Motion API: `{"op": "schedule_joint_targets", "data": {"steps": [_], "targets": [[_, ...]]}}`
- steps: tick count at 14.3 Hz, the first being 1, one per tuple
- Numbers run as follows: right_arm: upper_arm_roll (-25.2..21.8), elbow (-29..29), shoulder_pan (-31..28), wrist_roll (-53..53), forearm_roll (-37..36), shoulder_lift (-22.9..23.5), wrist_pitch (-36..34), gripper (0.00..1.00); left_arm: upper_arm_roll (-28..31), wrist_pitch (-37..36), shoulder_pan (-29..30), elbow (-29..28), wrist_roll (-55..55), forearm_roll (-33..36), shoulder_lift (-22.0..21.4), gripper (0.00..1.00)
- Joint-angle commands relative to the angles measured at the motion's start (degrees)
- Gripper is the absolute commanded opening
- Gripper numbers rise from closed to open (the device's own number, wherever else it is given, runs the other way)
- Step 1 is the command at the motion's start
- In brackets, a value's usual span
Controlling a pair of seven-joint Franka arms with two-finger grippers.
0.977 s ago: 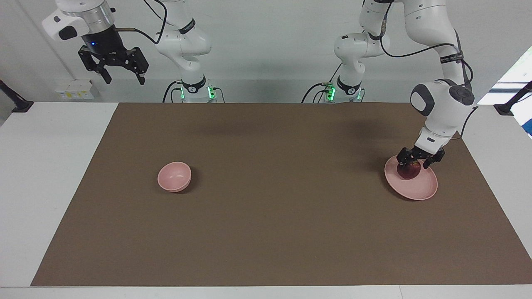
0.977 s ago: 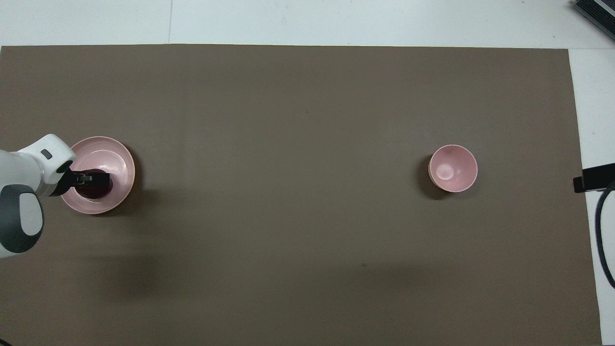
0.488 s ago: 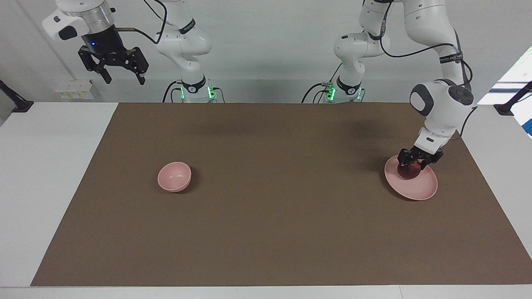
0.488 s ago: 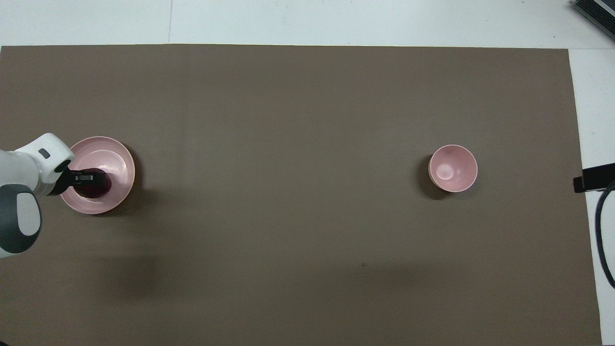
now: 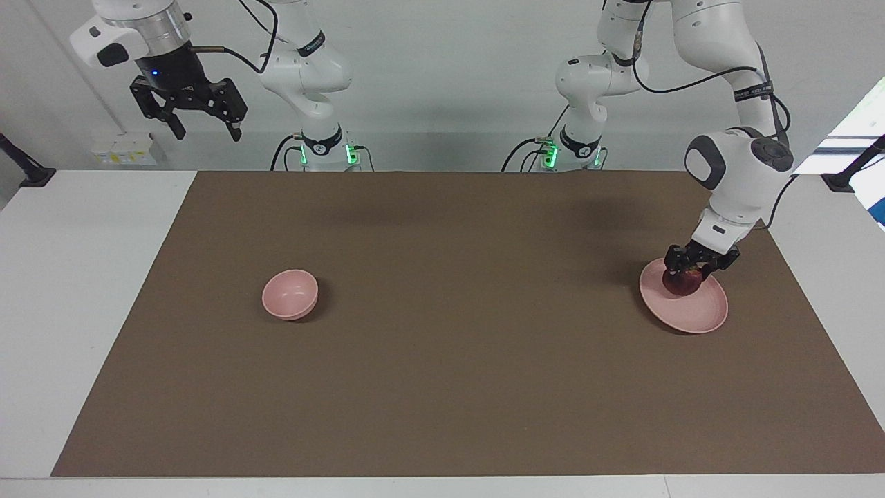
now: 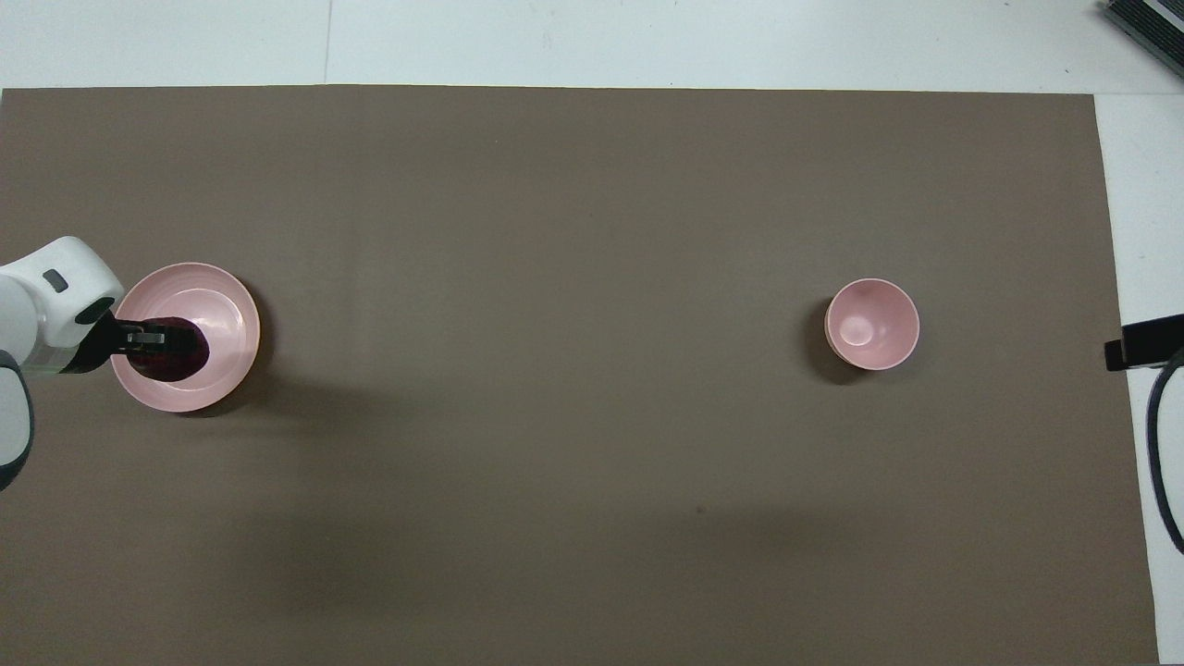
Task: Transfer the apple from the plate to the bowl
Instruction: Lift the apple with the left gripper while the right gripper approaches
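The left end effector [image 5: 687, 271] is down over the pink plate [image 5: 698, 315], pinching the dark red apple [image 5: 681, 283] at the plate's robot-side edge — toward the left arm's end of the tabletop [image 5: 442, 387]. The right end effector [image 5: 205, 128] waits high up, fingers spread. The pink bowl [image 5: 290, 294] sits well apart, toward the right arm's end.

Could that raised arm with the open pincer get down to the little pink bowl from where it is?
Probably yes. The right pincer hangs open and holds nothing, the bowl stands alone on the brown mat at that arm's end, and nothing lies between them.
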Motion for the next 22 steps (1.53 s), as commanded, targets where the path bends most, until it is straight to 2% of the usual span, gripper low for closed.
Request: {"op": "schedule_joint_targets", "data": {"steps": [1,5,7,10,12,15,20,22], "targets": [[-0.23,-0.03,-0.43,-0.25,0.67,-0.41,-0.44,1.0,0.33,-4.12,-4.5,-0.09,-0.86,-5.74,-3.86,0.0],[0.38,0.06,-0.26,-0.34,0.76,-0.58,-1.59,1.0,0.33,-4.22,-13.99,1.58,-10.95,-11.12,-4.04,0.0],[0.56,-0.46,0.01,0.7,1.11,-1.02,0.08,1.0,0.33,-4.13,-17.77,2.02,-13.77,-17.08,-3.87,0.0],[2.05,-4.33,0.01,5.7,1.37,-1.9,3.15,1.0,0.33,-3.69,-22.88,2.72,-14.92,-23.59,-3.87,0.0],[2.05,-8.62,2.02,10.61,5.92,-1.64,7.0,1.0,0.24,-2.64,-24.46,3.33,-16.33,-29.65,-3.6,0.0],[2.05,-12.25,6.94,21.68,9.45,-0.51,14.05,1.0,-2.38,4.9,-25.96,3.34,-18.08,-37.83,-3.34,0.0],[2.05,-13.03,10.46,37.86,17.0,4.15,16.95,1.0,-8.1,17.81,-25.96,3.07,-20.02,-45.66,-3.08,0.0],[2.05,-13.56,10.73,47.16,23.92,5.56,17.57,1.0,-9.95,21.26,-25.96,3.07,-20.02,-48.47,-2.73,0.0]]}}
